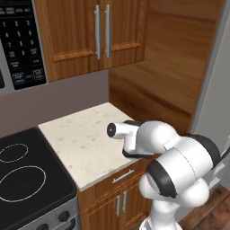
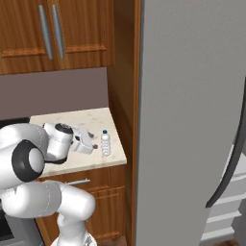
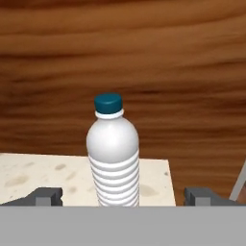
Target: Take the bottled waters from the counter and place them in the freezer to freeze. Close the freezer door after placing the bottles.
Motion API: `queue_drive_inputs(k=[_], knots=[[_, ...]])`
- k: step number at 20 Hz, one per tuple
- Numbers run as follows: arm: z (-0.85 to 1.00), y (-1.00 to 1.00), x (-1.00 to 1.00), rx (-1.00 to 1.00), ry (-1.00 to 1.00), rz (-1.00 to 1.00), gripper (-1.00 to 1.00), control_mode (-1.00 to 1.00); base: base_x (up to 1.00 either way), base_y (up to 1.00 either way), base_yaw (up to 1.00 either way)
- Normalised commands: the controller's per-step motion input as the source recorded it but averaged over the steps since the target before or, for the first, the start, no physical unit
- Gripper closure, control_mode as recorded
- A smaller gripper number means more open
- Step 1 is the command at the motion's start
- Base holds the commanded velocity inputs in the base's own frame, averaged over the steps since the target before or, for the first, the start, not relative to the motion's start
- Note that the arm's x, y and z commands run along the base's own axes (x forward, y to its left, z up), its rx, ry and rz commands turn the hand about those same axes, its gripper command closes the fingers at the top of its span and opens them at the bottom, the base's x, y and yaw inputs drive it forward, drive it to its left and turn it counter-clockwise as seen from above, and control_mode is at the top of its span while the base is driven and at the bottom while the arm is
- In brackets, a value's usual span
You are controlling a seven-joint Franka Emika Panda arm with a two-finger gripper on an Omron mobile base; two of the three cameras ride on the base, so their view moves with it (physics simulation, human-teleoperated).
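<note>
One bottled water [image 3: 113, 153], pale with a blue cap, stands upright on the beige counter [image 3: 33, 175] close ahead of my gripper [image 3: 125, 197]. The gripper is open, its two fingertips [image 3: 48, 196] spread wider than the bottle, one on each side and short of it. From the right base view the same bottle [image 2: 105, 142] stands near the counter's [image 2: 62, 120] right front corner, with the gripper [image 2: 94, 143] just left of it. The freezer door [image 2: 192, 120] stands swung open, with its dark handle [image 2: 229, 168] and white drawers [image 2: 226, 209] behind it. My arm hides the bottle in the left base view.
A wooden side panel [image 3: 144, 62] rises right behind the bottle. The black stovetop [image 1: 27, 175] borders the counter [image 1: 81, 134] on the left, with a microwave [image 1: 22, 45] and wooden upper cabinets [image 1: 94, 31] above. Drawers and cabinet doors [image 1: 117, 193] sit below.
</note>
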Motion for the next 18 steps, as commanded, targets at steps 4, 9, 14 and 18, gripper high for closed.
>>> queue_drive_inputs(k=[4, 9, 14, 18], knots=[[0.00, -0.14, 0.00, 0.00, 0.00, 0.00, -1.00, -1.00, 0.00, 0.00, 0.00], [0.00, -0.11, 0.00, 0.00, 0.00, 0.00, -1.00, -1.00, 0.00, 0.00, 0.00], [0.00, -0.08, 0.00, 0.00, 0.00, 0.00, -1.00, -1.00, 0.00, 0.00, 0.00], [0.00, -0.01, 0.01, 0.00, 0.00, 0.00, -1.00, -1.00, 0.00, 0.00, 0.00]])
